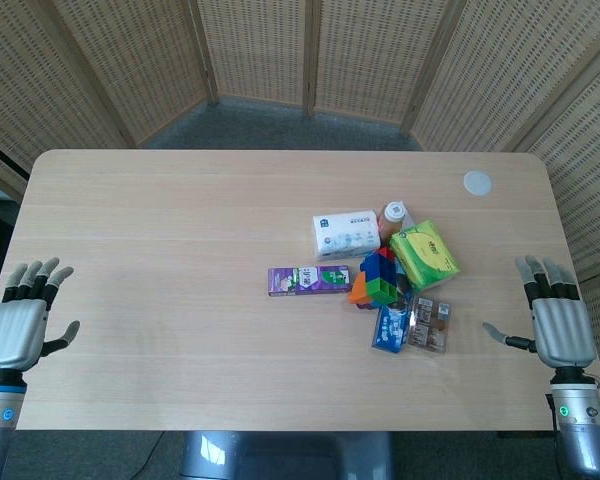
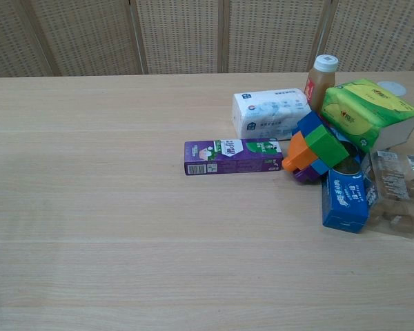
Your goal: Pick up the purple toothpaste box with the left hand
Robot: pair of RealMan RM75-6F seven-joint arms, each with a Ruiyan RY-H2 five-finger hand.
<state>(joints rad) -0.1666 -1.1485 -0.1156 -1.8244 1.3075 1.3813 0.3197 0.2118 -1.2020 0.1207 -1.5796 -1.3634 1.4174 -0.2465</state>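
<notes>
The purple toothpaste box [image 1: 309, 280] lies flat on the table, long side running left-right, a little right of centre; the chest view shows the box [image 2: 232, 156] too. My left hand [image 1: 20, 318] hovers at the table's near left edge, fingers spread, holding nothing, far left of the box. My right hand [image 1: 557, 318] is at the near right edge, fingers apart and empty. Neither hand appears in the chest view.
Touching the box's right end is a stack of coloured blocks [image 1: 378, 279]. Around it lie a white tissue pack [image 1: 346, 233], a green tissue pack [image 1: 424, 255], a small bottle [image 1: 394, 213], a blue box [image 1: 389, 327] and a clear snack pack [image 1: 432, 323]. A white disc [image 1: 477, 182] sits far right.
</notes>
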